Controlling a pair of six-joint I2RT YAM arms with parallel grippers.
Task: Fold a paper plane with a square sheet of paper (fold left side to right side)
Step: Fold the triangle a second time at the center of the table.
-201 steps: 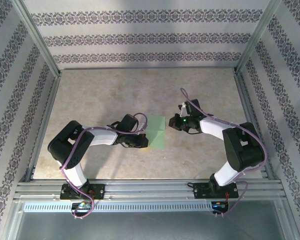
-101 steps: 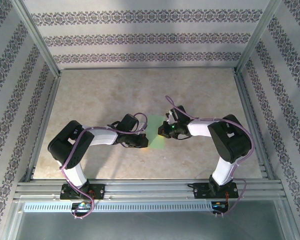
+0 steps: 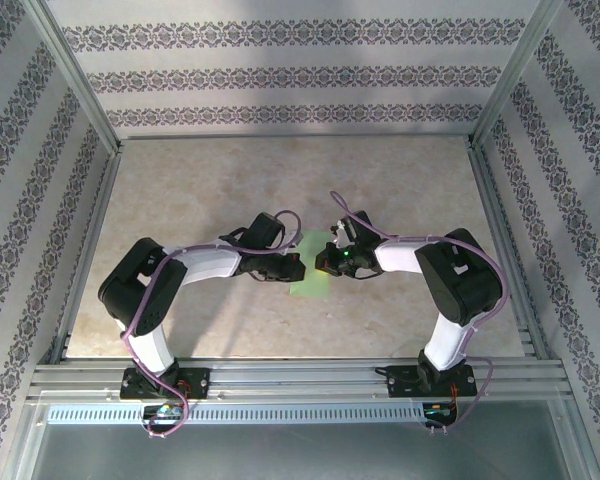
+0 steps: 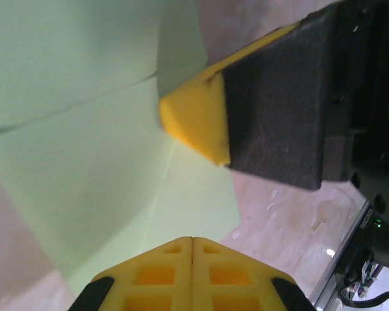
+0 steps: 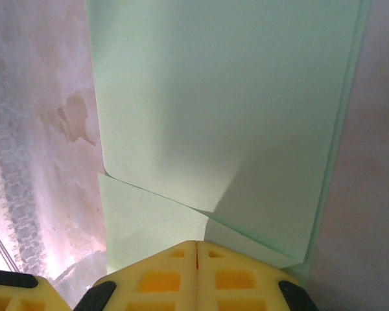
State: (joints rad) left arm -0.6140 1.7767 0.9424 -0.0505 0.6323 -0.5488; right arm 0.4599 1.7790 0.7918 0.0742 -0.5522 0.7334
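The square sheet of paper (image 3: 308, 284) lies pale green at the middle of the table, partly folded, with one flap raised over the lower layer (image 5: 227, 97). My left gripper (image 3: 300, 268) is shut, its yellow tips (image 4: 192, 238) low over the paper (image 4: 84, 162). My right gripper (image 3: 322, 266) is shut too, its tips (image 5: 196, 243) on the paper by its right edge, about midway along. In the left wrist view the right gripper's yellow fingertip (image 4: 194, 123) rests on the paper by a crease. The two grippers nearly meet tip to tip over the sheet, hiding much of it from above.
The beige marbled table (image 3: 230, 180) is fenced by patterned walls and aluminium posts (image 3: 80, 90). A metal rail (image 3: 300, 380) with both arm bases runs along the near edge. Purple cables loop over each arm.
The right gripper swung left from beside the paper onto it and stayed there. The left gripper then pushed right over the sheet, so less green shows from above.
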